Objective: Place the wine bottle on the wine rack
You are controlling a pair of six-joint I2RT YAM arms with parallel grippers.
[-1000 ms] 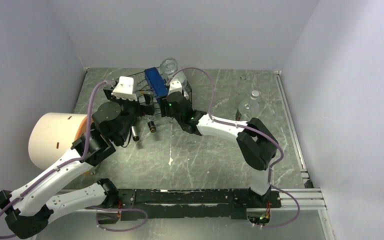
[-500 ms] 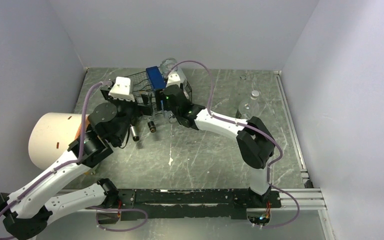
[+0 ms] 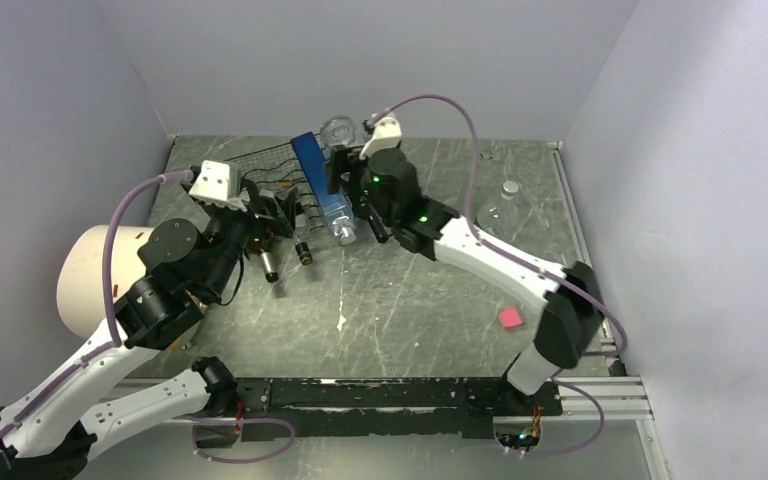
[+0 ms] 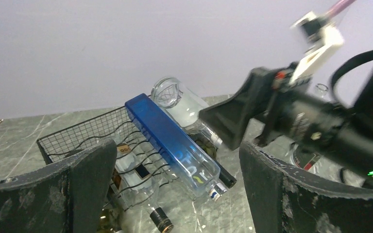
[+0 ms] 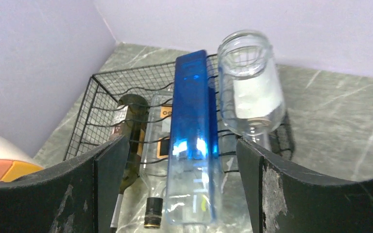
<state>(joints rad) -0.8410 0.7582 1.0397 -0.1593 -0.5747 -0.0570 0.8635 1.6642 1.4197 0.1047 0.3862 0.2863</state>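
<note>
**Colour and Pattern Survey: Rack Station**

Wine rack (image 5: 102, 94): black throughout, with fine square mesh at the end and wavy rods across.
Wine bottle (image 5: 193, 121): deep blue at the base, fading to clear toward the neck.
Wide-bodied bottle (image 5: 250, 87): colourless, transparent.
Dark bottle (image 5: 128, 128): olive-green, pale label.
Clear bottle (image 5: 159, 124): orange label.
Surface (image 3: 410, 320): grey-green, marbled with pale veins.
Small block (image 3: 509, 318): pink-red.
Cylinder (image 3: 90, 280): cream, with an orange patch.
Left arm (image 3: 80, 375) and right arm (image 3: 500, 265): white links, black joints.
Cables (image 3: 430, 97): mauve.
Left gripper (image 4: 175, 145) and right gripper (image 5: 181, 148): black, scuffed pale grey.
Walls (image 3: 380, 60): plain pale lavender.
</note>
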